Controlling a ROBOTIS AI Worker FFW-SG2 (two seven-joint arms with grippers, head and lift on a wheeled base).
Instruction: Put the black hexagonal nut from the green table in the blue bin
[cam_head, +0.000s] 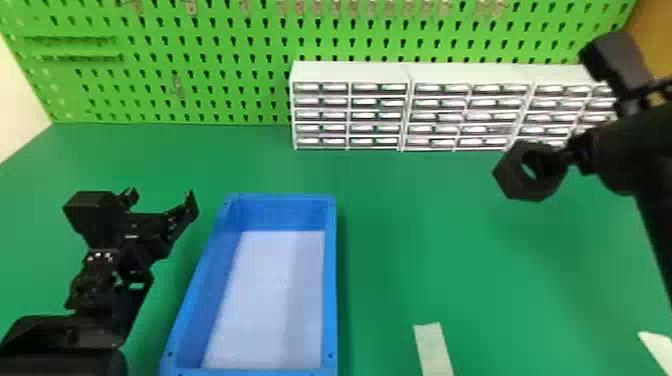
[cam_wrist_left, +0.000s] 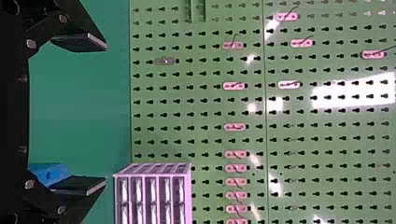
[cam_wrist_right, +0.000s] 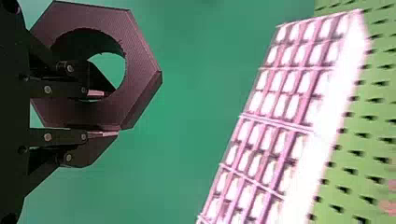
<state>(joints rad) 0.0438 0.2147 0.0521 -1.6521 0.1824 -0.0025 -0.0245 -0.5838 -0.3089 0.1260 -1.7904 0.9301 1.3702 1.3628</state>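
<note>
Because the blue bin (cam_head: 330, 280) has raised walls, best carry across above its rim, lower well inside, then release. Beside it, left hand (cam_head: 161, 194), open. Farther off, above the tabletop (cam_head: 425, 250): right hand (cam_wrist_right: 103, 114) clenched on the black hexagonal nut (cam_head: 511, 182), one finger through its hole. White drawers (cam_head: 350, 72) beyond.

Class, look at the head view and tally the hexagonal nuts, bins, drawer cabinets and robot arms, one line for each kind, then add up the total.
Black hexagonal nut: 1
Blue bin: 1
White drawer cabinets: 3
Black robot arms: 2
Total: 7
</note>
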